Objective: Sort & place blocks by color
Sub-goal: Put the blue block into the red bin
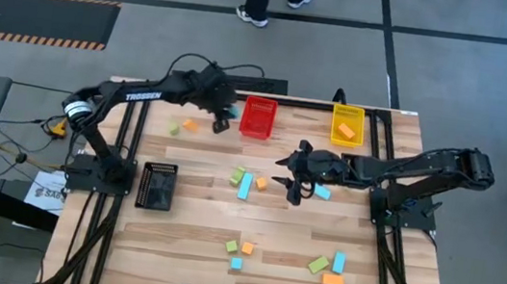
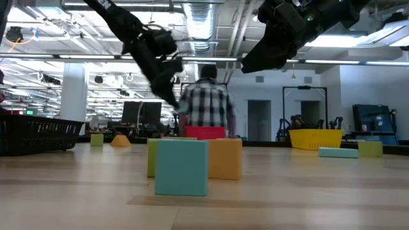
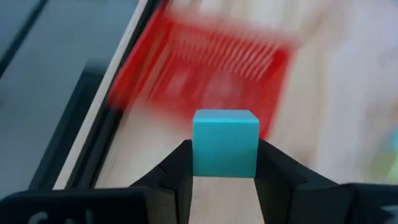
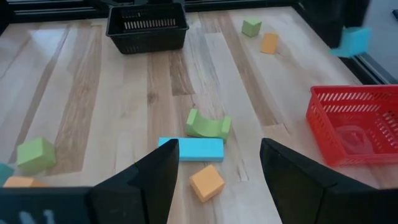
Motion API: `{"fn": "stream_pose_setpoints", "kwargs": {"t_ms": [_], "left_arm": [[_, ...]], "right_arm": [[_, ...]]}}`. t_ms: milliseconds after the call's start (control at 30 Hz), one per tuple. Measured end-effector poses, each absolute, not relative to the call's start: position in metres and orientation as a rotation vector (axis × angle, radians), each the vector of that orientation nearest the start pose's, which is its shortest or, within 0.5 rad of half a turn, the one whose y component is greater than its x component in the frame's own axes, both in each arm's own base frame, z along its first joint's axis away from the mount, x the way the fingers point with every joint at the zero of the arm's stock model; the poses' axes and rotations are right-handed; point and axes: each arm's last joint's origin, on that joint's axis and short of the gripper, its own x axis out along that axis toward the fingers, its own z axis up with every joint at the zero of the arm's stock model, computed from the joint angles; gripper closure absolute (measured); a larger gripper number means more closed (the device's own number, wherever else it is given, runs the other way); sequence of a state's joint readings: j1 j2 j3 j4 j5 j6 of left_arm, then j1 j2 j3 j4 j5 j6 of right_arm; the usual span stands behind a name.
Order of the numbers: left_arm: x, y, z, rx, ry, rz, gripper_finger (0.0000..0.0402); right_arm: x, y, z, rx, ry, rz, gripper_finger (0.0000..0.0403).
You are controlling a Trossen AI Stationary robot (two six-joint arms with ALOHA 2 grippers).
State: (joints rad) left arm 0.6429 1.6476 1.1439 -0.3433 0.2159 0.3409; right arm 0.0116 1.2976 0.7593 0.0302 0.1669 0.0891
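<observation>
My left gripper (image 1: pixel 225 119) is shut on a light blue cube (image 3: pixel 225 143) just left of the red bin (image 1: pixel 258 116), above the table's far part. The right wrist view shows that cube (image 4: pixel 354 40) too. My right gripper (image 4: pixel 214 180) hovers open over the table's middle, touching nothing. Below and ahead of it lie a blue bar (image 4: pixel 191 149), an orange cube (image 4: pixel 207 182) and a green arch block (image 4: pixel 208 124). More blue, orange and green blocks lie flat near the front edge (image 1: pixel 238 252). My left gripper pinches the blue cube by two opposite side faces (image 3: pixel 194 149) between its two fingers. The fingers slant down from the table's left side toward the red bin. The cube juts out past the fingertips and is lifted clear of the table.
A yellow bin (image 1: pixel 347 124) holding an orange block stands at the far right, a black bin (image 1: pixel 156 185) at the left. A green and an orange block (image 1: pixel 182 126) lie left of the red bin. A person (image 2: pixel 206 102) stands beyond the table's far edge.
</observation>
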Motion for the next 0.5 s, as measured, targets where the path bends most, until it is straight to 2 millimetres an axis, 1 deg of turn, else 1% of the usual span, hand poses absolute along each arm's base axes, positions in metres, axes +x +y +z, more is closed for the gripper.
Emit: {"fn": "stream_pose_setpoints", "kwargs": {"t_ms": [33, 100, 167, 267, 400, 500], "left_arm": [[0.289, 0.201, 0.231, -0.023, 0.771, 0.231, 0.0296], [0.307, 0.198, 0.230, 0.011, 0.672, 0.231, 0.0295], [0.324, 0.195, 0.219, 0.044, 0.646, 0.261, 0.0296], [0.343, 0.191, 0.200, 0.062, 0.679, 0.305, 0.0296], [0.361, 0.195, 0.199, 0.132, 0.738, 0.401, 0.0296], [0.366, 0.202, 0.188, 0.072, 0.808, 0.395, 0.0296]], "right_arm": [[0.274, -0.002, 0.237, 0.041, 0.498, -0.182, 0.0154], [0.274, -0.005, 0.237, 0.040, 0.497, -0.204, 0.0154], [0.274, -0.008, 0.237, 0.043, 0.493, -0.215, 0.0154], [0.274, -0.012, 0.238, 0.049, 0.487, -0.232, 0.0154], [0.274, -0.015, 0.237, 0.056, 0.492, -0.245, 0.0154], [0.274, -0.017, 0.237, 0.057, 0.494, -0.250, 0.0154]]}}
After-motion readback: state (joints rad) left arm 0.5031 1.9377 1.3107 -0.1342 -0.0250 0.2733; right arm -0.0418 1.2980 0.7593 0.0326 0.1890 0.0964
